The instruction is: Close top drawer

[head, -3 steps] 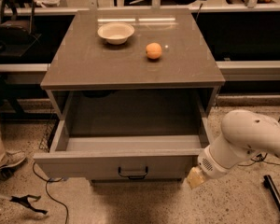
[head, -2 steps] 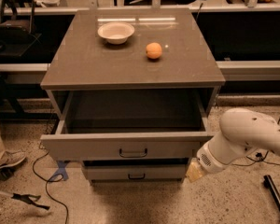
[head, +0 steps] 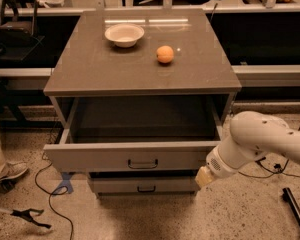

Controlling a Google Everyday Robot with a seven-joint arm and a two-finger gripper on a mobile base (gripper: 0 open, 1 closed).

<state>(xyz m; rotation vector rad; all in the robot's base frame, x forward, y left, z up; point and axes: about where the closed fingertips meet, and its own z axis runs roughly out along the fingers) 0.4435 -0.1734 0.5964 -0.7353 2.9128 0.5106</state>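
The top drawer (head: pixel 135 156) of the grey cabinet (head: pixel 90 69) stands partly pulled out, and its inside looks empty. Its flat grey front carries a small dark handle (head: pixel 142 164) at the centre. My gripper (head: pixel 204 176) is at the end of the white arm (head: pixel 260 141), low on the right. It sits against the right end of the drawer front, at its lower corner. A second drawer front (head: pixel 145 185) with a like handle shows just below.
A white bowl (head: pixel 124 34) and an orange (head: pixel 165 54) sit on the cabinet top. Cables (head: pixel 50 194) and a person's shoe (head: pixel 7 174) lie on the floor to the left. A dark bar (head: pixel 295 209) lies on the floor at the right.
The top drawer has slid back toward the cabinet, uncovering the drawer front below it. My arm has followed it, staying at its right end.
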